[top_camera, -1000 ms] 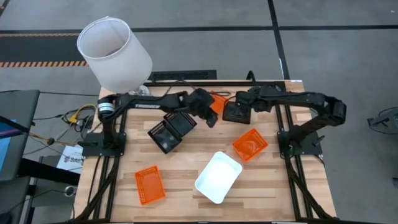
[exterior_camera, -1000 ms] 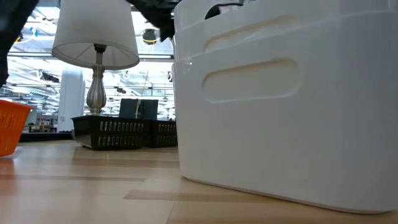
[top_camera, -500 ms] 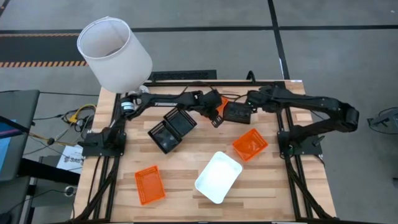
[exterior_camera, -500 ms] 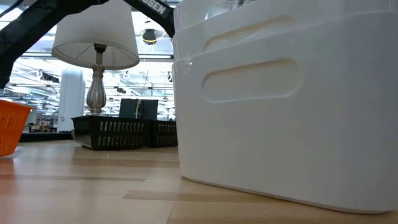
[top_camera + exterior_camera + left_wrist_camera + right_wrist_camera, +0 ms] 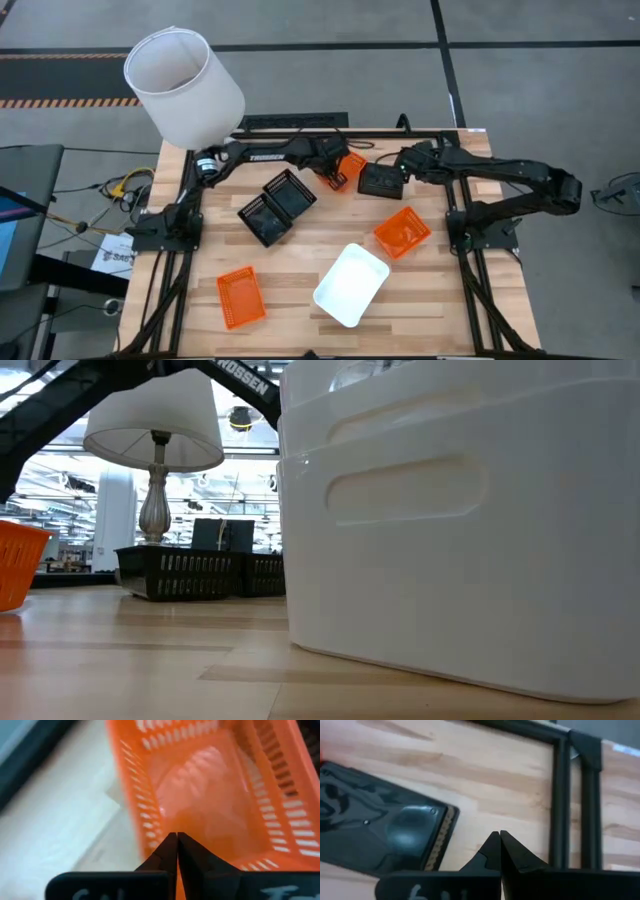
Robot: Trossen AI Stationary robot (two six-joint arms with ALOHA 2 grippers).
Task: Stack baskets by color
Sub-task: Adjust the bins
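Observation:
An orange basket (image 5: 353,165) sits at the table's far middle. My left gripper (image 5: 337,178) is shut and points steeply down over it; in the left wrist view its tips (image 5: 176,836) stand just inside the basket's mesh wall (image 5: 145,815). My right gripper (image 5: 403,167) is shut and hovers over bare wood (image 5: 520,805) beside a single black basket (image 5: 380,181). Two black baskets (image 5: 275,206) lie side by side left of centre. A second orange basket (image 5: 402,232) sits at the right and a third (image 5: 240,297) at the near left. A white basket (image 5: 350,284) sits near the front. My left gripper's shut fingertips come from above, slanting down, at the orange basket's inside next to one side wall (image 5: 150,827). I cannot tell whether they touch it. The basket rests flat on the table.
A large white lampshade (image 5: 183,85) on its lamp stands at the far left corner. Black frame rails (image 5: 561,795) run along the table's far and right edges. The white basket (image 5: 450,530) fills the low view, with the black baskets (image 5: 190,572) behind it.
My left gripper has reached farther out toward the orange basket, sunk and tipped steeply downward, staying shut. My right gripper has drawn back a little toward the table's right edge, away from the single black basket. No basket has moved.

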